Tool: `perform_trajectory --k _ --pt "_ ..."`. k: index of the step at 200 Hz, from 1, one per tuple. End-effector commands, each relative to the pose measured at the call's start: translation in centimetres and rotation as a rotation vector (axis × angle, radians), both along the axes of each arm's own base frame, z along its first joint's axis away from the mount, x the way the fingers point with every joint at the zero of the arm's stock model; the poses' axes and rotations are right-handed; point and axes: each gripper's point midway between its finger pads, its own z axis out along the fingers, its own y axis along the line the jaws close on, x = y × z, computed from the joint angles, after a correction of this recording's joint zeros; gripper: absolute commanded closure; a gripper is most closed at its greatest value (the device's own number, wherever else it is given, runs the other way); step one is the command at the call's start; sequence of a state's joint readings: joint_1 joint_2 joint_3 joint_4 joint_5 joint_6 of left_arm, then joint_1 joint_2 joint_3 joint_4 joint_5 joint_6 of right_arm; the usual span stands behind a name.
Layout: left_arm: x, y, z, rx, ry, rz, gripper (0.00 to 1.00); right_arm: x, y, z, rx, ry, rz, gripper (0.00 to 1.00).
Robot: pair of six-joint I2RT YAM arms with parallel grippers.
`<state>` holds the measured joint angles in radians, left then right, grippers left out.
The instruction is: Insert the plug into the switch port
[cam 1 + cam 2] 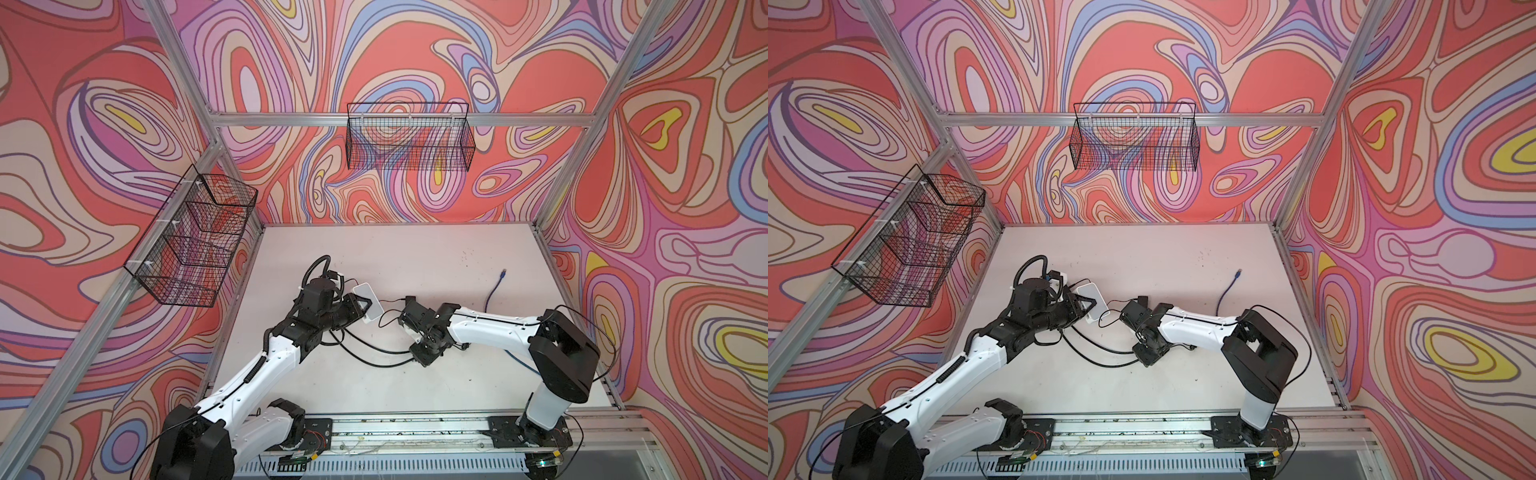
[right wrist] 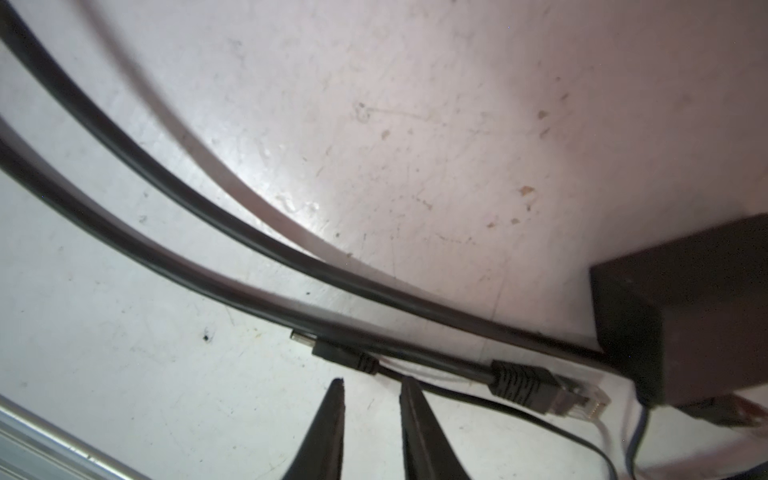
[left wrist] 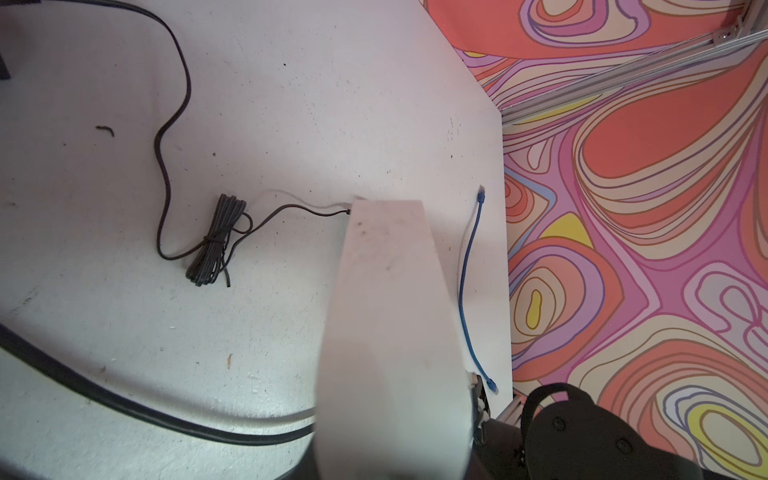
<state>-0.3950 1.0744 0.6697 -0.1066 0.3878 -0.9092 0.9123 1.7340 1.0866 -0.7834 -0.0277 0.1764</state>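
1. Tabletop [image 1: 415, 257] in dull white is lying scuffed and speckled inside a booth; walls [image 1: 415, 54] are carrying swirls of red, pink, lilac and yellow; aluminium rails [image 1: 291, 119] are framing the corners.
2. Two black wire baskets are hanging from the rails; the back basket [image 1: 409, 137] is sitting above the table's far edge; the left basket [image 1: 195, 237] is slanting along the side rail in partitioned sections; only wall pattern is showing through the mesh of both.
3. Left gripper [image 1: 360, 306] is clenching the white switch [image 1: 372, 299] and holding it tilted at left of centre; in the left wrist view the switch [image 3: 390, 332] is filling the middle, with its ports not showing.
4. Right gripper [image 2: 374, 388] is hovering low over the table, jaws standing slightly apart and grasping nothing; a small black plug [image 2: 332, 353] on a thin lead is lying just beyond the fingertips; a black Ethernet plug [image 2: 523, 384] is lying beside it, near a black box [image 2: 685, 316]; both plugs are lying free of the switch.
5. Blue cable [image 1: 494, 293] is lying near the right edge, well apart from both grippers; a thick black cable [image 3: 249, 439] is running beneath the switch.
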Motion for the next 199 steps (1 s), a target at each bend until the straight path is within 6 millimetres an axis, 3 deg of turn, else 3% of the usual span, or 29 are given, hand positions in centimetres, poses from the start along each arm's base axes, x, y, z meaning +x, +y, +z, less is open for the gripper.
perform_trajectory --k 1,27,76,134,171,199 --pt "0.4 0.3 1.9 -0.002 -0.048 0.012 0.91 -0.5 0.8 -0.6 0.005 0.009 0.023 0.75" --pt "0.4 0.3 1.9 -0.003 -0.048 0.012 0.91 -0.6 0.7 -2.0 -0.037 0.021 0.032 0.75" --pt "0.4 0.4 1.9 0.002 -0.049 0.010 0.91 -0.4 0.6 -2.5 -0.055 0.019 0.040 0.74" --pt "0.5 0.4 1.7 0.001 -0.044 0.007 0.91 0.9 0.8 -0.9 -0.064 -0.045 0.043 0.76" --pt "0.5 0.4 1.6 -0.002 -0.042 0.009 0.91 2.3 0.5 -1.5 -0.113 -0.101 0.033 0.79" --pt "0.4 0.5 1.7 -0.001 -0.046 0.014 0.91 3.1 1.0 -0.1 -0.076 -0.151 0.019 0.80"
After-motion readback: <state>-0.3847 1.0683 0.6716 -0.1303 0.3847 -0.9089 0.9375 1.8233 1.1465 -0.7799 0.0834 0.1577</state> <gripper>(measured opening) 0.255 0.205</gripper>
